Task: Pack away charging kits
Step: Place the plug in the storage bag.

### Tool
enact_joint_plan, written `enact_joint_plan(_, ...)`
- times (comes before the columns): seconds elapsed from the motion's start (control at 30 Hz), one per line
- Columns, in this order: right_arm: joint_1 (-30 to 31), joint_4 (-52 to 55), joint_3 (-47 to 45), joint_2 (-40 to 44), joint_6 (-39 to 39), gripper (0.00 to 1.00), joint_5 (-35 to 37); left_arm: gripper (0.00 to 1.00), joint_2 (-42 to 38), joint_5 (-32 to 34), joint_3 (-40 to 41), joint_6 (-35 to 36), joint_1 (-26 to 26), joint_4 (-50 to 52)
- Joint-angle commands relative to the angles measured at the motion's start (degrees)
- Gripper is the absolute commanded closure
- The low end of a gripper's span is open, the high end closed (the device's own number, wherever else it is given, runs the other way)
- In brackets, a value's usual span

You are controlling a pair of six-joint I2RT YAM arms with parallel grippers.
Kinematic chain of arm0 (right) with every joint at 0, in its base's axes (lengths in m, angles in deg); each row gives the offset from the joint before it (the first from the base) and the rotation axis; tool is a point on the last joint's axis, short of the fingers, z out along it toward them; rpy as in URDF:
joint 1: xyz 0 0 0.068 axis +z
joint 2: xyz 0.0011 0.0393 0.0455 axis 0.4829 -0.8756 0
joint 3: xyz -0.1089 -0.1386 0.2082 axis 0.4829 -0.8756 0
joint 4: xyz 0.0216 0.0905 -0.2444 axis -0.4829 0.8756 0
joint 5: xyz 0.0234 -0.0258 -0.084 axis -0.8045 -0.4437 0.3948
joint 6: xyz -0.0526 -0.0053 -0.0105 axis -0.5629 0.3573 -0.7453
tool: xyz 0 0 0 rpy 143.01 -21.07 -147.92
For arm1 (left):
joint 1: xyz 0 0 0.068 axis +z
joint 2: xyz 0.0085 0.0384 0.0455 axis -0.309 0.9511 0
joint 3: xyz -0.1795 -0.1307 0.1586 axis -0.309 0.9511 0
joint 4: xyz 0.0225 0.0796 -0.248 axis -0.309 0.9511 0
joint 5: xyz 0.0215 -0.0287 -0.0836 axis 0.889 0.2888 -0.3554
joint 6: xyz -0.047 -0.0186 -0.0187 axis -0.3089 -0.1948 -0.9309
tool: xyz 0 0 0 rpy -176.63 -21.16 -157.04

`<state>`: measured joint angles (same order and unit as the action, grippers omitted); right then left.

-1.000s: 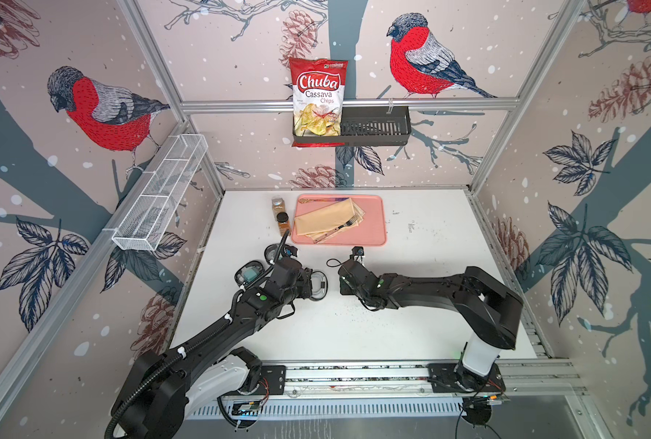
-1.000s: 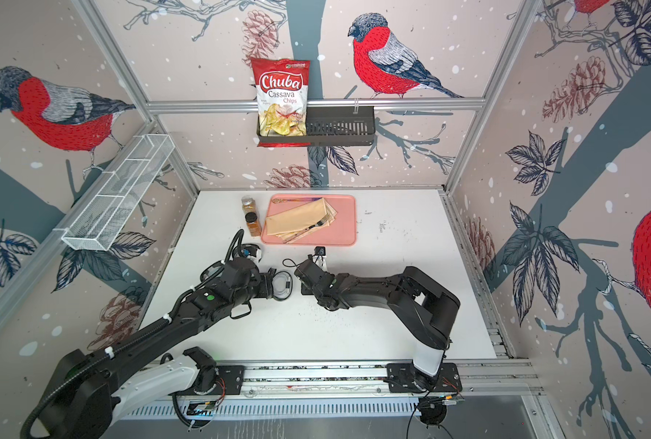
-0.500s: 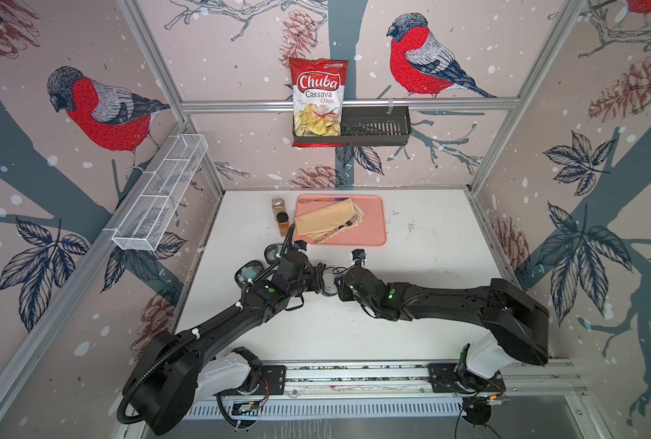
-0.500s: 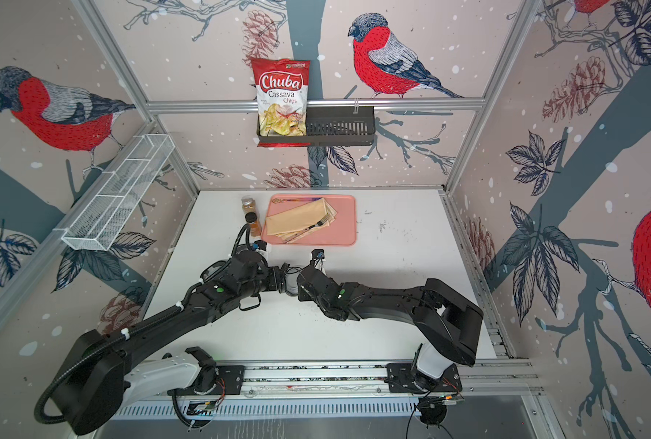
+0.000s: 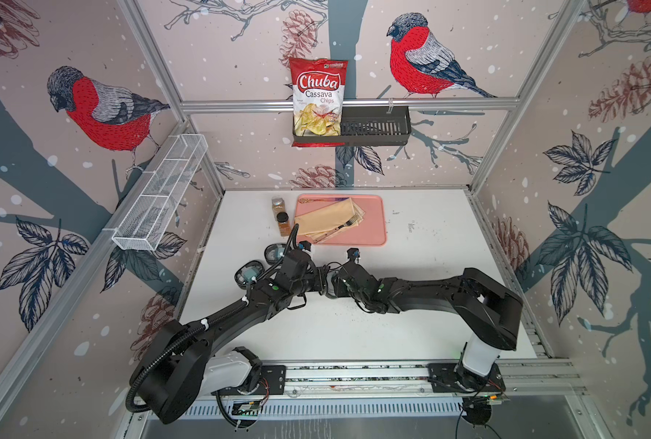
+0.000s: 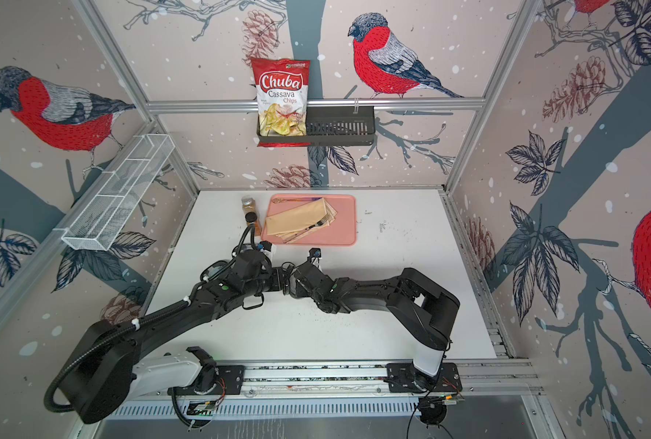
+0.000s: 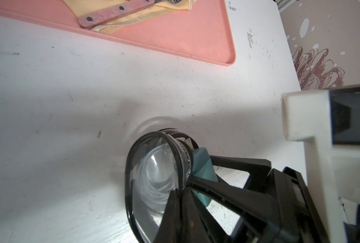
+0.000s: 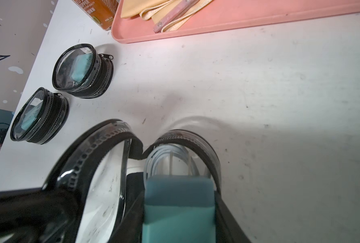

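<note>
Right claw: the right claw (image 8: 179,185) is closed on a small teal cube plug adapter (image 8: 178,202), which is held at the mouth of the open case.
Open case: a palm-sized black oval zip case with a clear lid (image 8: 103,168) is held open mid-table, where the two arms meet. A coiled white cable (image 8: 168,157) is already seen in its base half.
Left claw: the left claw (image 5: 319,282) is pressed together and is judged to be pinching the lid rim of that case. The contact is partly hidden.
Finished kits: a zipped case (image 8: 82,69) and a second zipped case (image 8: 38,115) are laid side by side farther back, near the left table edge. A teal adapter is seen through each lid.
Left to do: the adapter is yet to be seated and the lid zipped. The third and last kit is judged to be in hand.
Table: a white, scuffed and speckled table (image 5: 430,266) is seen.
Far side: a pink plastic tray (image 5: 381,232) is loaded with a folded yellow cloth (image 5: 327,218) and a fork (image 5: 341,227). Two brown spice jars (image 5: 283,226) are set just beside it.
Room: a red-and-white bag of cassava chips (image 5: 318,99) is propped in a black slatted wall basket (image 5: 377,127) on the back wall. A white wire shelf (image 5: 160,190) is hung on the left wall. Bullfinch wallpaper is framed in aluminium.
</note>
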<state>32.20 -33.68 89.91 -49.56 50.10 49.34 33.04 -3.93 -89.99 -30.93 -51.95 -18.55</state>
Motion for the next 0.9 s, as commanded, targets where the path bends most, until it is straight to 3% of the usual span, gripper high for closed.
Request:
enact_joint_plan(0.0, -0.1, -1.29, 0.94, -0.89, -0.66, 0.8, -0.73, 1.0, 0.54, -0.58, -0.79, -0.1, 0.05, -3.07)
enact_joint_plan(0.67, 0.42, 3.38, 5.96, -5.8, -0.05, 0.76, 0.84, 1.0, 2.25, -1.19, -1.5, -0.22, 0.07, -2.95)
enact_joint_plan(0.87, 0.91, 3.98, 6.18, -5.7, -0.09, 0.64, 1.28, 1.0, 2.61, -0.9, -1.51, -0.2, 0.07, -2.81)
